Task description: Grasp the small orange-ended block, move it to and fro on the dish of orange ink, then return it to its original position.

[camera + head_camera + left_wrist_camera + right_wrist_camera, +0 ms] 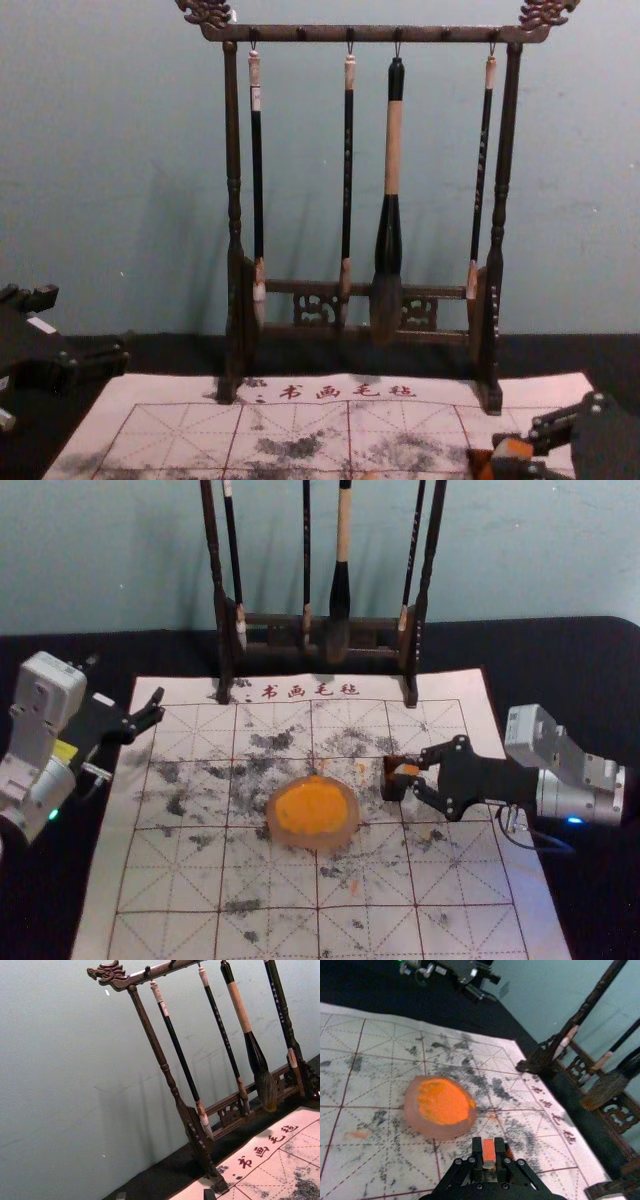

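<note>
Near one dish [318, 843], right gripper [415, 769] clamped round one block [489, 1151]; leftmost, left gripper [86, 326], open.

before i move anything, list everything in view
orange-ended block: 1, orange end, in right gripper
ink dish: 1, pale with orange ink, on gridded mat
small piece: 1, dark brown, by block
gridded mat: 1, white, on table
calligraphy brushes: 4, mostly black, on brush rack
brush rack: 1, dark brown, mat's far edge
table: 1, black, under mat
wall: 1, blue-green, behind rack
left gripper: 1, black, mat's left side
right gripper: 1, black, right of dish
</note>
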Controlling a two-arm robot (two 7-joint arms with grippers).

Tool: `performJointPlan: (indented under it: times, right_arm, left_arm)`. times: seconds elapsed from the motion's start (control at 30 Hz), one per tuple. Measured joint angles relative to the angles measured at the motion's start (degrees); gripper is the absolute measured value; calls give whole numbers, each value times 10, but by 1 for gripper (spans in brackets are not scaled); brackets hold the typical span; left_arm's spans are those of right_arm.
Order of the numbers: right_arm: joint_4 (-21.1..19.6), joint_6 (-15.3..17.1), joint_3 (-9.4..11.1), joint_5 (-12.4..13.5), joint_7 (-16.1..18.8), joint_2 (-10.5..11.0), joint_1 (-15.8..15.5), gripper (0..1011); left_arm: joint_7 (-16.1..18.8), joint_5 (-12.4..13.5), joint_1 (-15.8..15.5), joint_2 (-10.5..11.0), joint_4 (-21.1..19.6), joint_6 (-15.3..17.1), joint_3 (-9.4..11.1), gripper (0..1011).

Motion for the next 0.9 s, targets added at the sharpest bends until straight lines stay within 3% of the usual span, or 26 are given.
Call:
performJointPlan:
  times: [0.7,0.9]
  right_arm:
    - [-65,28,38,63,3,23,-23,123]
    - [-112,72,50,81,-12,31,-31,123]
  left_arm:
    - [0,0,0,0,0,0,0,1001]
    - [0,0,0,0,0,0,0,1001]
